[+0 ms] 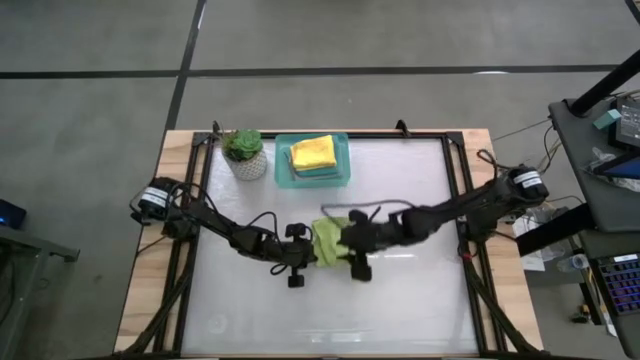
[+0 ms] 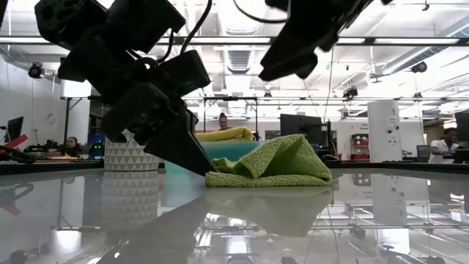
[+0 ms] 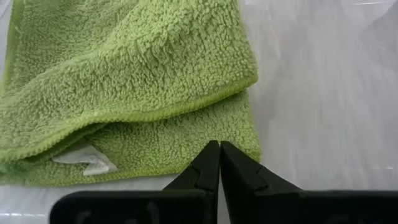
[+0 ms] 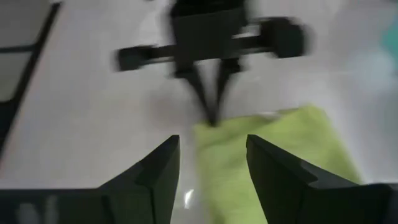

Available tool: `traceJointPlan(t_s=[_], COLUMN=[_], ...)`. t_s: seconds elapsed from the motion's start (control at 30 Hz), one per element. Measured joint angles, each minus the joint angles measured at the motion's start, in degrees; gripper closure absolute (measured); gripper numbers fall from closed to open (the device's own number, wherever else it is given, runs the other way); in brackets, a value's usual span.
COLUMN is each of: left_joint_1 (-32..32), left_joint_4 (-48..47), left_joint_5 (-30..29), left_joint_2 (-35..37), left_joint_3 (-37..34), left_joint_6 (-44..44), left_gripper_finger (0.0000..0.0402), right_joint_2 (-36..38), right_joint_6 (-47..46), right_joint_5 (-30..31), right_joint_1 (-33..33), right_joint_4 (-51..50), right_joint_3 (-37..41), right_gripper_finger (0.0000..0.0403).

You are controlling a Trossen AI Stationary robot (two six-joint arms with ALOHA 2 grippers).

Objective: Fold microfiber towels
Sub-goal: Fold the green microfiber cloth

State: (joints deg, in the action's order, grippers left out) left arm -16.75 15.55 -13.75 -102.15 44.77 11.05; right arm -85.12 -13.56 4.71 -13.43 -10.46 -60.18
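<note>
One lime green towel (image 1: 330, 241) lies folded mid-table in the high view, between the left gripper (image 1: 300, 262) and the right gripper (image 1: 357, 262); a yellow towel (image 1: 313, 152) sits in the teal tray (image 1: 342, 142). Low view: left fingertips pressed shut against the towel's edge. Left wrist view: a white label (image 3: 84, 158), unreadable. Right wrist view: fingers parted, holding nothing.

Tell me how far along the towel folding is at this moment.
Done: folded towels, yellow on top, sit stacked in the teal tray. In hand: the lime green towel lies doubled over at the table's middle; the left gripper, shut, presses its edge, while the right gripper is open above it. Left: finishing this fold and putting the towel in the tray.
</note>
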Motion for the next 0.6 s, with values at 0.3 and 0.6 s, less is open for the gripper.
traceJointPlan(t_s=[0.3,0.6], left_joint_1=[0.15,0.15], left_joint_4=[0.17,0.43], left_joint_5=[-0.04,-0.04], left_joint_2=[0.09,0.11], left_joint_3=[-0.07,0.04], left_joint_6=[-0.94,-0.98], left_gripper_finger=[0.0402,0.0402], right_joint_2=[-9.94,-23.63], right_joint_6=[-1.22,6.98], right_joint_5=[3.31,11.89], right_joint_1=[-5.5,-5.42], right_joint_4=[-14.75,-21.24], right_joint_3=[-12.56,-20.07], right_gripper_finger=[0.0234,0.0234])
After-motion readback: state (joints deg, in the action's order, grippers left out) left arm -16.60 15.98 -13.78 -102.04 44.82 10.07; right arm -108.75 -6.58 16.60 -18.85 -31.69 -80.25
